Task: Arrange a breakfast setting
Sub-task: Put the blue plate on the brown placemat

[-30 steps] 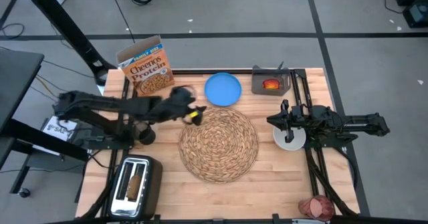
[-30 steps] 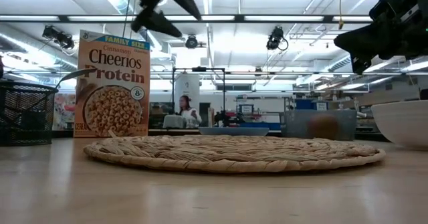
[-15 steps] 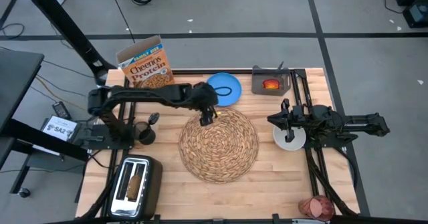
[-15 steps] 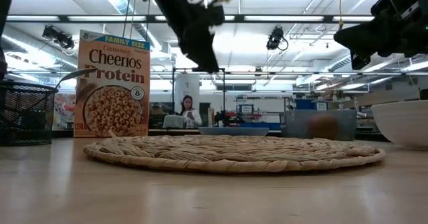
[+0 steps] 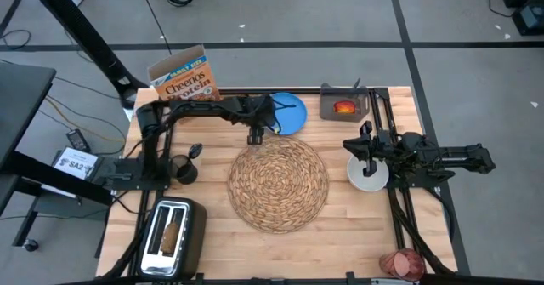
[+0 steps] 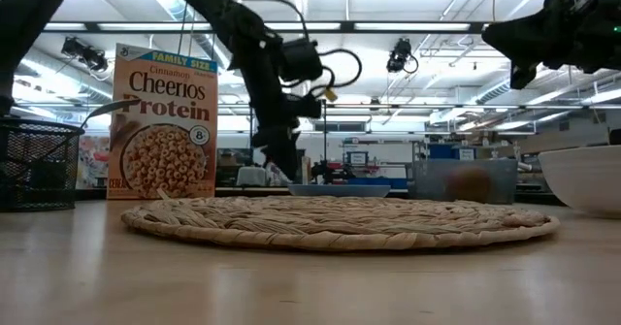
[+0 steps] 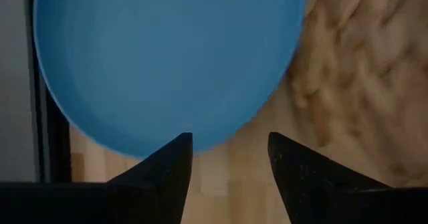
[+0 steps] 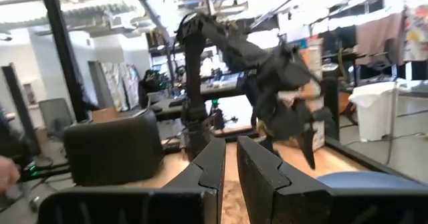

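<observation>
while the left gripper (image 5: 255,137) hangs over bare wood between the smooth blue plate (image 5: 283,114) and the far rim of the round woven straw placemat (image 5: 278,184), its two dark wedge-shaped fingers (image 7: 158,177) stand apart with nothing between them, framing the plate's glossy edge in the left wrist view. the coiled, rough mat lies mid-table with nothing on it. behind the left arm stands the orange cheerios box (image 5: 184,82), a printed cardboard upright at the far left corner. a boxy toaster (image 5: 171,236) with a toast slice (image 5: 171,235) in its slot sits at the near left. the right gripper (image 5: 364,149) hovers over the small white bowl (image 5: 368,173), its fingers drawn close with only a thin gap, empty. a red apple (image 5: 343,107) rests in a grey tray (image 5: 344,105) at the far right; the pink drink glass (image 5: 402,263) lies at the near right edge.
</observation>
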